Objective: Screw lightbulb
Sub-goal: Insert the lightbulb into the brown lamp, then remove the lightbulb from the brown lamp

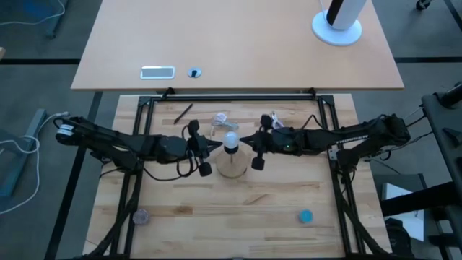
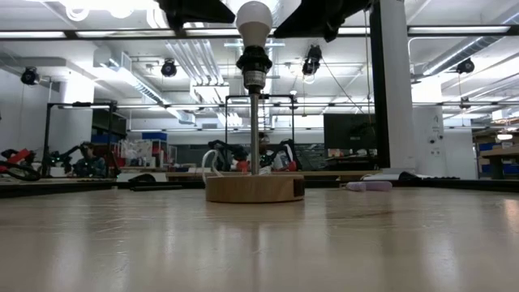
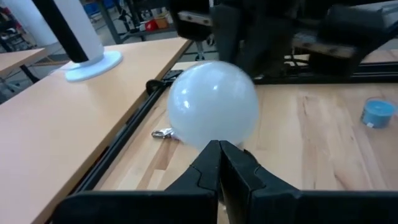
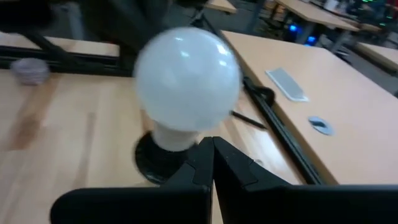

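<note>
- White lightbulb point(image 1: 231, 140) is sitting in the black socket point(image 2: 254, 58) above the wooden disc point(image 2: 254, 188), at table centre.
- Left gripper point(image 1: 211, 146) at 9 o'clock and right gripper point(image 1: 247, 141) at 3 o'clock are both showing jaws together, not holding.
- Closed tips are risking pushing the bulb and tipping the stand.

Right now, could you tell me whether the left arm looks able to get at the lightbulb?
Probably yes. The left gripper sits right beside the lightbulb, fingers shut, with nothing between them. The right gripper crowds the bulb's other side, also shut.
</note>
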Controlling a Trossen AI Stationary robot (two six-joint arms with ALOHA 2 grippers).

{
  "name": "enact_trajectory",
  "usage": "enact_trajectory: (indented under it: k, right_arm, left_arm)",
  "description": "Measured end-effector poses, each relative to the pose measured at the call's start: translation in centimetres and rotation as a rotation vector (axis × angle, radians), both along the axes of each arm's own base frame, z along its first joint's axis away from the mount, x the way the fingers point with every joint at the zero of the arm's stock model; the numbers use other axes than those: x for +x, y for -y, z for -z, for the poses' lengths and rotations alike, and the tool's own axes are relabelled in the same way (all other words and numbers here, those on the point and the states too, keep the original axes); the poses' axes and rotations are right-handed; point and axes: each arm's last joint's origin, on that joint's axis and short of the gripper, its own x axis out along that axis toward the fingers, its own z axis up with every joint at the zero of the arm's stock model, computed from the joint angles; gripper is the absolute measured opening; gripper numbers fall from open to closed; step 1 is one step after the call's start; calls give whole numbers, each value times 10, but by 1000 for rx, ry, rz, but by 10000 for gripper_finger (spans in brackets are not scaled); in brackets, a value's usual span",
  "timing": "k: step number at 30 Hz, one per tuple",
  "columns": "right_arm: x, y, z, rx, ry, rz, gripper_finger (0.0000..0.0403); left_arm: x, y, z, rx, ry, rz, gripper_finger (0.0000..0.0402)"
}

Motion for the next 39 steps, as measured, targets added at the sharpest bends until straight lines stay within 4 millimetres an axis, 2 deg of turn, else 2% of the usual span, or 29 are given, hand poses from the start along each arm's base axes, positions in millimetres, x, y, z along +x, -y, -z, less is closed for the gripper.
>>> enact_trajectory:
  k: [4, 10, 24, 28, 31, 34, 39]
  right_arm:
    - [0, 2, -2, -25, 13, 26, 0]
    - [2, 1, -7, -40, 51, -22, 0]
    - [2, -3, -5, -6, 39, -33, 0]
    - [-5, -3, 0, 17, -43, 27, 0]
    - [-9, -7, -3, 30, -32, 29, 0]
    - [-10, -15, -6, 21, -19, -3, 0]
    - [-4, -22, -15, 23, 81, -150, 0]
  left_arm:
    - [0, 1, -1, -4, 2, 15, 0]
    - [2, -1, 0, 1, 2, 16, 0]
    - [1, -2, 1, 28, -7, -24, 0]
    - [-6, -3, -1, 34, -38, -35, 0]
    - [-14, -5, -4, 47, -41, -85, 0]
    - [-17, -10, -5, 97, -54, -155, 0]
    - [-8, -26, -10, 160, -31, -101, 0]
